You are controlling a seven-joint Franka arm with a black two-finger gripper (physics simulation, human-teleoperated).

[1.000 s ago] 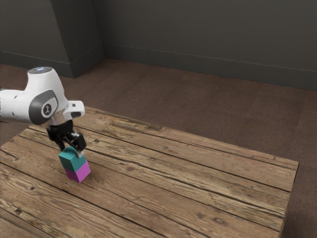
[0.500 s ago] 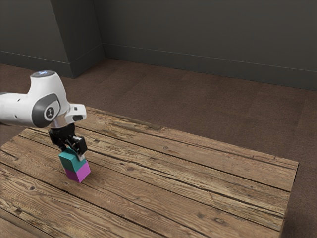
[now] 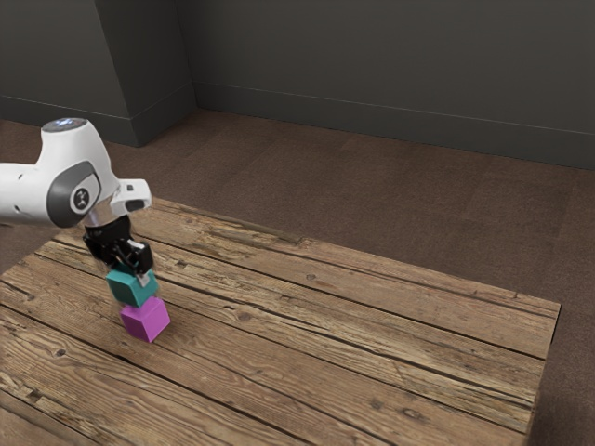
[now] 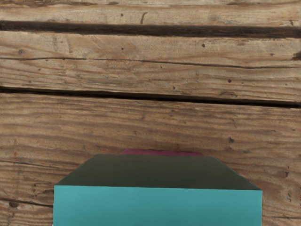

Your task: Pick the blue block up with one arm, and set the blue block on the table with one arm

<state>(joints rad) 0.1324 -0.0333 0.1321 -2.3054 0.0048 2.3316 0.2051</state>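
And here the black two-finger gripper [image 3: 132, 271] is gripping the teal block [image 3: 130, 287], its fingers closing on it from two sides! The block is hanging in the air, slightly tilted in the exterior view, just above the magenta block [image 3: 145, 321], whose top face is partly showing beneath it. That magenta one is sitting on the wooden table [image 3: 372, 353], close under the gripper. The white Franka arm [image 3: 79, 177] is reaching in from the exterior view's left, its hand pointing down over the planks. Over to the wrist view, and the teal block is looming large, showing a bright teal face and a dark, shaded one, while a thin strip of the magenta block is peeking out from behind that shaded face, against the brown tabletop.
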